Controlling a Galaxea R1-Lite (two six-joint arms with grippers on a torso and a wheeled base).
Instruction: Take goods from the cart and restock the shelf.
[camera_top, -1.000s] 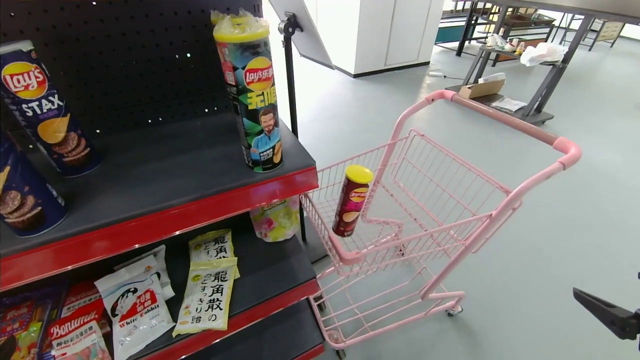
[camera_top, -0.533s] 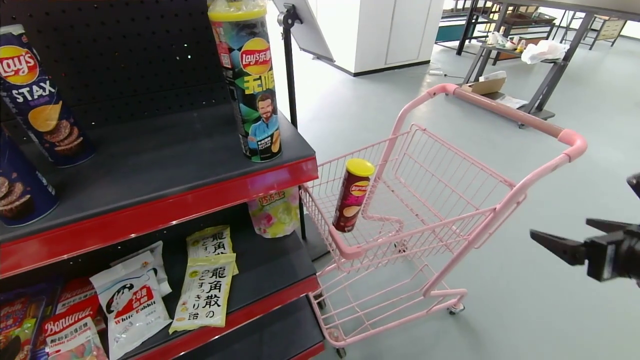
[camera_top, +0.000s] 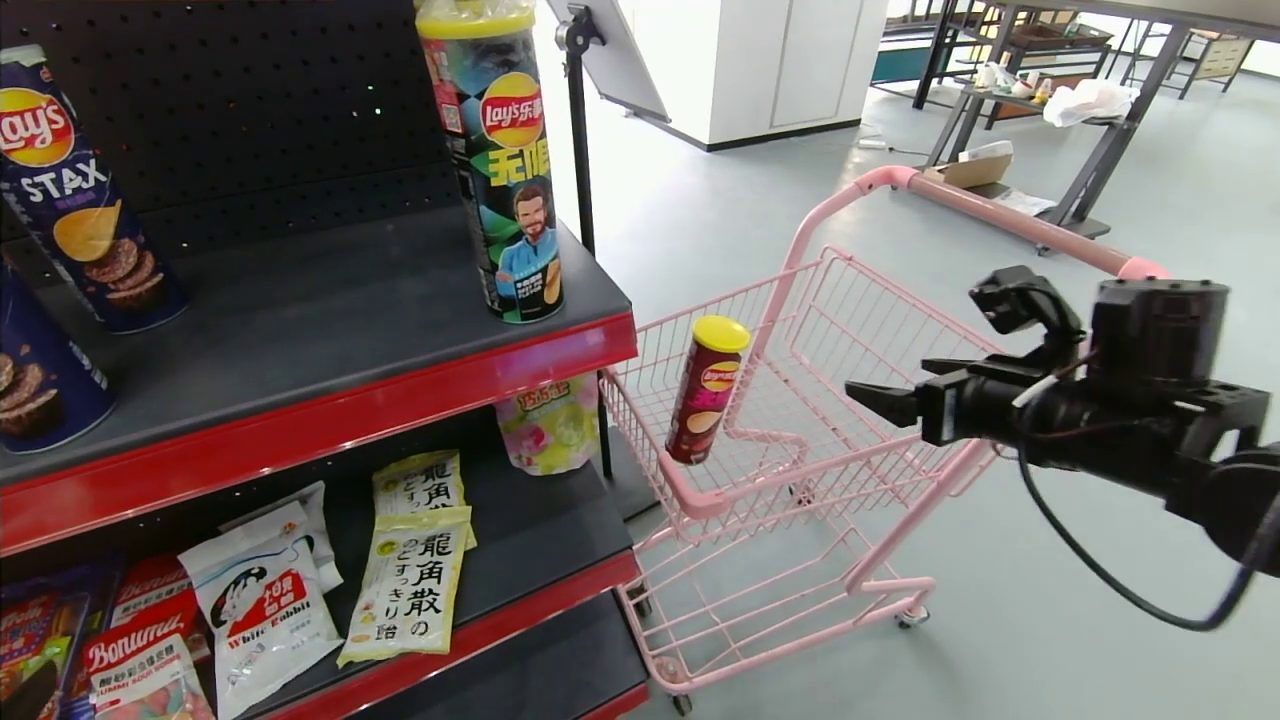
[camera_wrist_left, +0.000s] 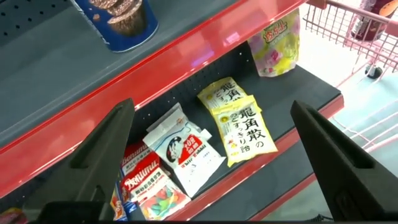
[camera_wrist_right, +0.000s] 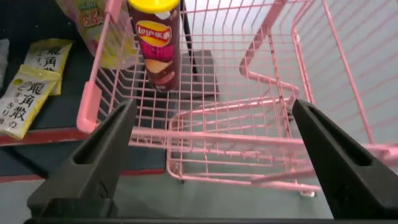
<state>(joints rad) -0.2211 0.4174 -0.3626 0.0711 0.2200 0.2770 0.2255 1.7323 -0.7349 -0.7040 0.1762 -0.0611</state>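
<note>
A dark red cylindrical chip can with a yellow lid (camera_top: 705, 390) is found standing in the upper basket of a pink wire shopping cart (camera_top: 1000, 225), in the corner nearest the shelf. It is tilted slightly, its lid towards the cart's handle, and is touched by nothing but the basket.

The right gripper (camera_wrist_right: 213, 102) is held over the handle side of the basket, pointed towards the can and well apart from it. Its two black fingers (camera_wrist_right: 93, 162) are spread wide; nothing is gripped or touched by them. In the right wrist view the can is seen beyond the fingers, nearer to one of them than to the other.

The left gripper (camera_wrist_left: 211, 104) is held in front of the black metal shelf with red front edges (camera_top: 350, 330), level with the lower tier. Its fingers (camera_wrist_left: 99, 155) are likewise spread wide, and nothing is held between them. Beyond them, two yellow flat packets (camera_wrist_left: 239, 124), a white snack bag (camera_wrist_left: 183, 152) and a pale green-and-pink bag (camera_wrist_left: 273, 46) are seen lying on the lower tier.

On the upper tier, a tall green-and-black chip can with a yellow lid (camera_top: 505, 180) is set upright near the corner closest to the cart, and two dark blue chip cans (camera_top: 85, 200) are placed at the far end.
</note>
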